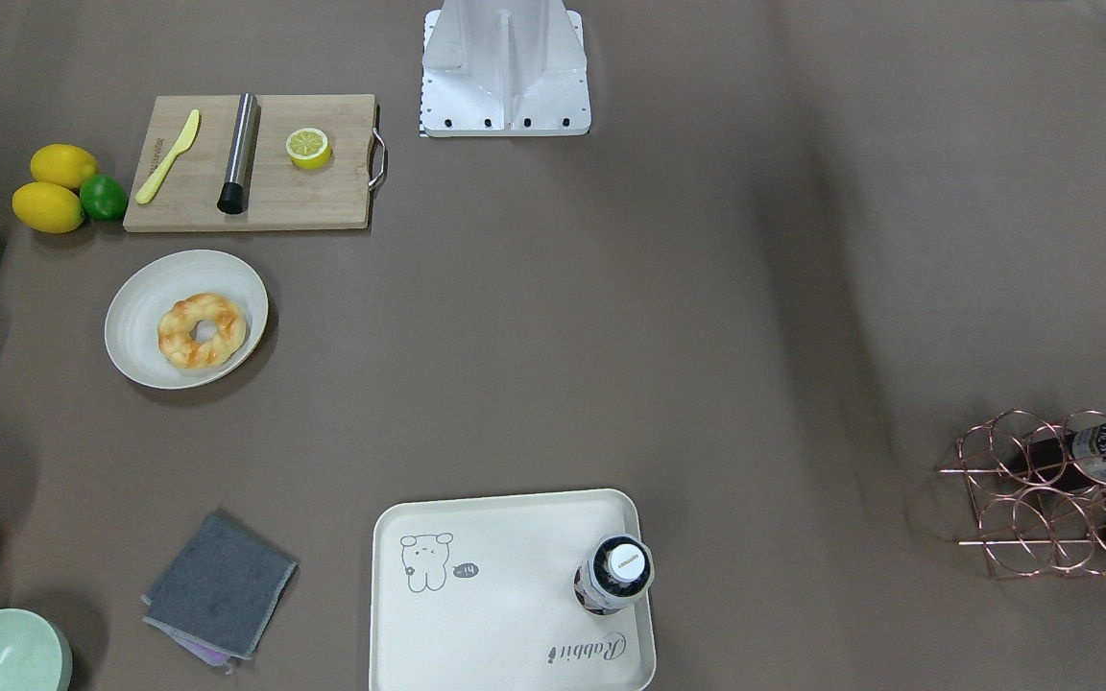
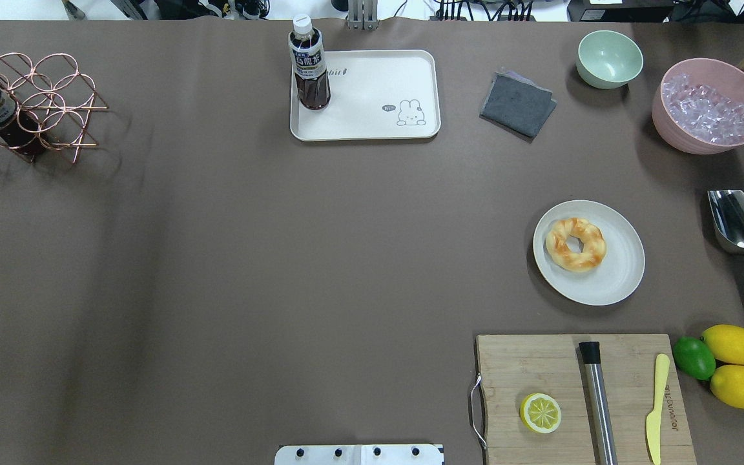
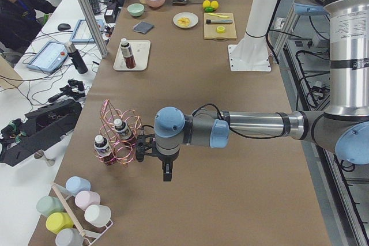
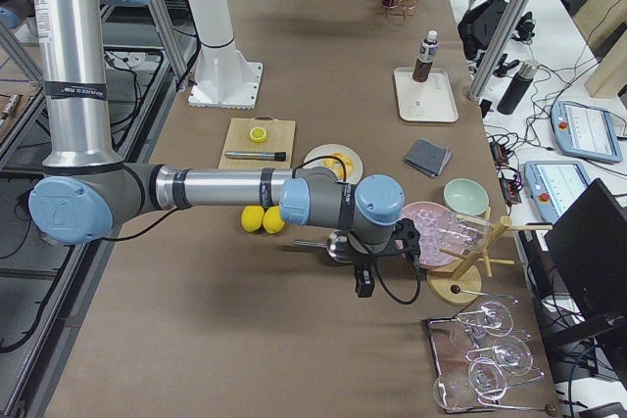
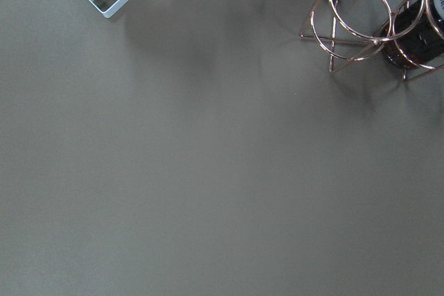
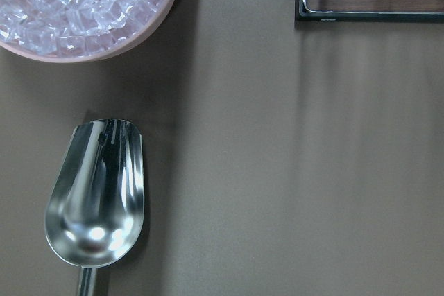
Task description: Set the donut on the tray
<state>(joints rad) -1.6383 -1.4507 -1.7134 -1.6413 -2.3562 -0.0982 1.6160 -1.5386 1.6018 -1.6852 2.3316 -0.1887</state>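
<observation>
The donut (image 1: pixel 202 331) is a golden twisted ring lying on a round off-white plate (image 1: pixel 145 326); in the overhead view the donut (image 2: pixel 575 243) is at the right middle. The cream tray (image 1: pixel 495 605) with a grey animal drawing sits at the table's far edge in the overhead view (image 2: pixel 372 97), with a dark drink bottle (image 2: pixel 309 64) standing in its corner. My left gripper (image 3: pixel 166 174) hangs over bare table near the wire rack, far from both. My right gripper (image 4: pixel 363 286) hangs near the scoop and ice bowl. I cannot tell whether either is open or shut.
A wooden cutting board (image 2: pixel 540 361) holds a halved lemon (image 2: pixel 540 413), a steel rod and a yellow knife. Lemons and a lime (image 2: pixel 693 357) lie beside it. A grey cloth (image 2: pixel 517 103), green bowl (image 2: pixel 609 58), pink ice bowl (image 2: pixel 708 106), scoop (image 2: pixel 737 223) and copper wire rack (image 2: pixel 30 103) stand around.
</observation>
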